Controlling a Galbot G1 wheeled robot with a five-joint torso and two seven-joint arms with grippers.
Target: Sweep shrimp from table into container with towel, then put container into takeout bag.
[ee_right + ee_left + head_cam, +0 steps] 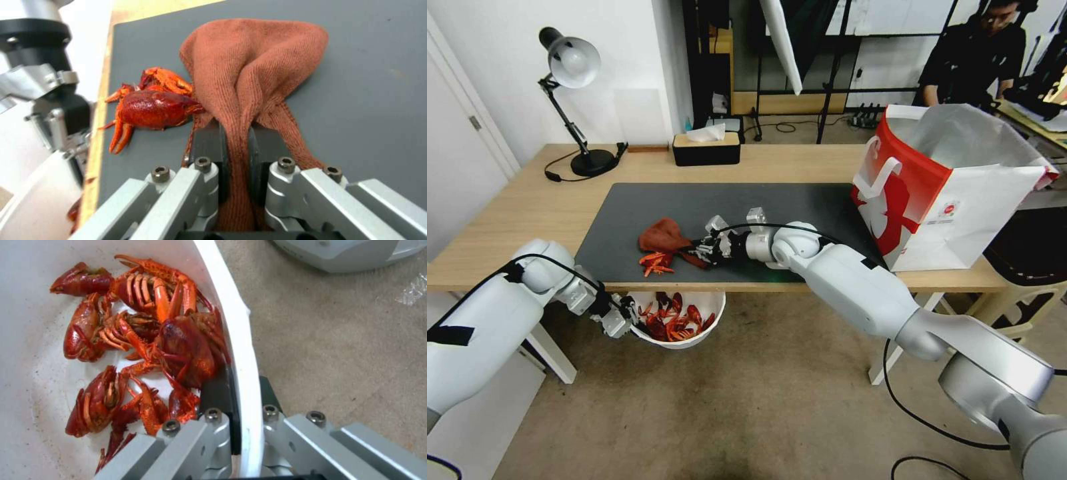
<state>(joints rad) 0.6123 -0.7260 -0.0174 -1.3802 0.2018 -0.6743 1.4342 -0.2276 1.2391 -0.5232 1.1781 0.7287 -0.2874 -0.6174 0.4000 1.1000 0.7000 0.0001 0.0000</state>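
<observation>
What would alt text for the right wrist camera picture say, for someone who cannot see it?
The right gripper pinches a rust-red knitted towel that lies bunched on the dark grey mat. A few glossy red-orange shrimp sit on the mat against the towel, near the light-wood table edge.

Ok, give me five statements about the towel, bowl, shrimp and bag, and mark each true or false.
1. The right gripper is shut on the towel. True.
2. The left gripper holds the container on top of the table. False: it clamps the rim and holds the container below the table edge.
3. All the shrimp are already in the container. False: some shrimp remain on the mat beside the towel.
4. The takeout bag stands open on the table. True.
5. The container sits inside the takeout bag. False: it is at the table's near edge, far from the bag.
</observation>
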